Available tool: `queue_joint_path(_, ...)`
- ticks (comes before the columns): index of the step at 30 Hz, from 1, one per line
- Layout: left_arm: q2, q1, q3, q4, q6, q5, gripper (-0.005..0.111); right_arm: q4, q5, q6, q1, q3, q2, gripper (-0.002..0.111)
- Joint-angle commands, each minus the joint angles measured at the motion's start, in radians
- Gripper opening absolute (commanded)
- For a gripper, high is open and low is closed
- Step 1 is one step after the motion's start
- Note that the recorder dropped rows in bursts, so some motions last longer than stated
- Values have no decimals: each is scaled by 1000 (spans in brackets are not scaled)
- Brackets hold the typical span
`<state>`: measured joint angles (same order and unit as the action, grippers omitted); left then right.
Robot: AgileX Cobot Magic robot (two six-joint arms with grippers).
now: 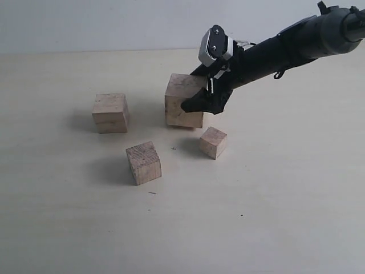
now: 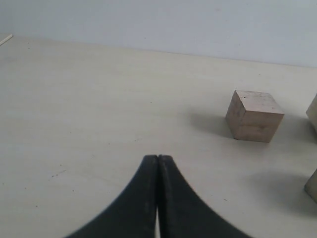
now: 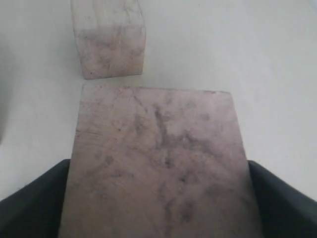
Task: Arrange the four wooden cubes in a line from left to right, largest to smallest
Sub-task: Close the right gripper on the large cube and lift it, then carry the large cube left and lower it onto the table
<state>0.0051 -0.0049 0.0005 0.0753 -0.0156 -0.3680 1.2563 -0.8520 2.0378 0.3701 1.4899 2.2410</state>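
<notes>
The largest cube (image 1: 182, 105) is just above the middle back of the table (image 1: 274, 188), and my right gripper (image 1: 193, 101) is shut on it. In the right wrist view its mottled top (image 3: 158, 148) fills the space between the black fingers (image 3: 34, 203), which press on both sides. A mid-sized cube (image 1: 110, 112) sits to the left, another (image 1: 143, 162) in front, and the smallest cube (image 1: 213, 142) at front right. My left gripper (image 2: 158, 157) is shut and empty over bare table, apart from the left cube (image 2: 255, 115).
Another cube (image 3: 109, 44) shows beyond the held one in the right wrist view. The right arm (image 1: 285, 48) reaches in from the upper right. Bare pale tabletop surrounds the cubes; a white wall (image 1: 114, 23) runs behind.
</notes>
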Motion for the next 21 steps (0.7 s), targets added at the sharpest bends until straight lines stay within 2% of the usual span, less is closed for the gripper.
queue_joint_path(1,-5,-6,0,6,1,11,0,30,-53,-17,2,6,-126,0)
queue_joint_path(4,-5,-6,0,6,1,11,0,79,-114,-50,24,6,-197,0)
queue_joint_path(7,-5,-6,0,6,1,11,0,113,-144,-50,138,6,-223,0)
queue_joint_path(10,-5,-6,0,6,1,11,0,113,-45,-50,295,6,-193,0)
queue_joint_path(12,-5,-6,0,6,1,11,0,107,53,-50,366,7,-164,0)
queue_joint_path(14,-5,-6,0,6,1,11,0,97,53,-50,410,34,-117,0)
queue_joint_path(21,-5,-6,0,6,1,11,0,85,52,-103,433,143,-7,0)
